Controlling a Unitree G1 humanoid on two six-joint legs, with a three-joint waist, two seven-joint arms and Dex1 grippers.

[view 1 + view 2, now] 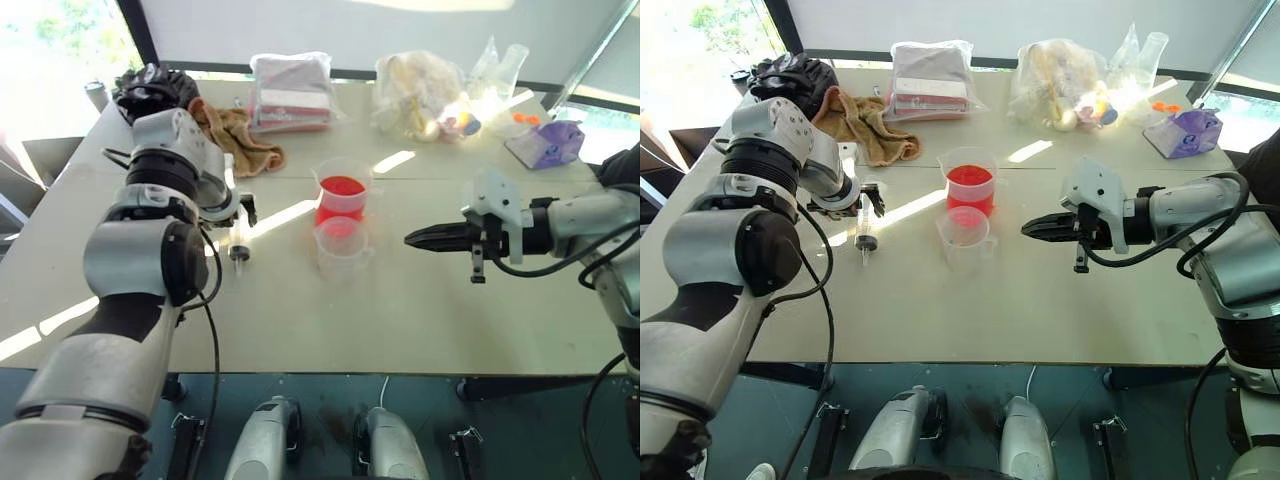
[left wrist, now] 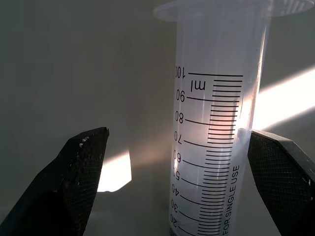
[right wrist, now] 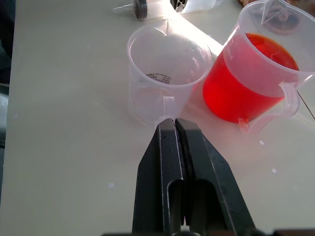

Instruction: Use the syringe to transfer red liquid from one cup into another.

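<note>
Lying flat near the tabletop's left edge: big clear plastic syringe (image 1: 867,225), long side running toward the near edge. Right above it: left claw (image 2: 177,162), spread wide around the barrel, not touching. Far off: right claw (image 1: 1033,228), pressed together.

Both arms are chunky silver-grey shells with black joint rings – the left arm (image 1: 140,260) has a big round black cap at the elbow and a ribbed black band nearer the wrist. Black cables loop along both. The right gripper (image 1: 412,239) has slim black fingers on a pale grey bracket; the left gripper (image 2: 177,187) fingers have cross-hatched textured pads.
</note>
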